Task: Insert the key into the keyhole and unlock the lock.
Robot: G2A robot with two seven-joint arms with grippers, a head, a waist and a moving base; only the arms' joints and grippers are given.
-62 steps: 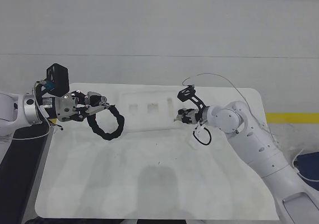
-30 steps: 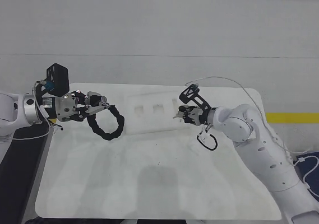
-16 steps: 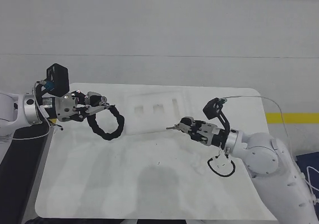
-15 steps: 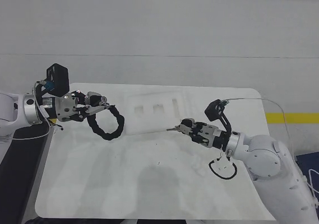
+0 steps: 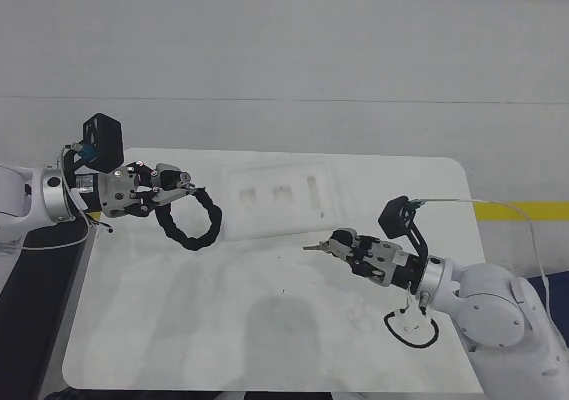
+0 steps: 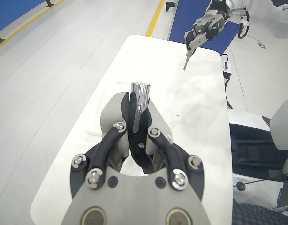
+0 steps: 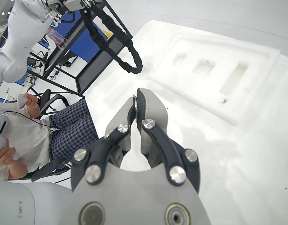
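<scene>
The left end effector [image 5: 176, 184] hangs over the far left part of the table [image 5: 214, 330], clenched on the lock [image 5: 192, 228]. Its pads [image 6: 125, 108] press on both sides of the chrome cylinder [image 6: 140, 93], whose end face sticks out past the fingertips and faces up. The black sheathed cable [image 7: 132, 54] curls away from the cylinder in a loop on the near side of the end effector.

The right end effector [image 5: 339, 243] is over the middle right of the table, just near of the white foam tray [image 5: 274, 226] with its three recesses. It is closed tight on the key [image 5: 314, 245], pinching the head between its pads. The thin blade juts out beyond the fingertips and points left, toward the lock. In the left wrist view the key [image 6: 186, 60] is far off beyond the cylinder's end face and to one side of it. Key tip and cylinder are well apart, with bare table between them
</scene>
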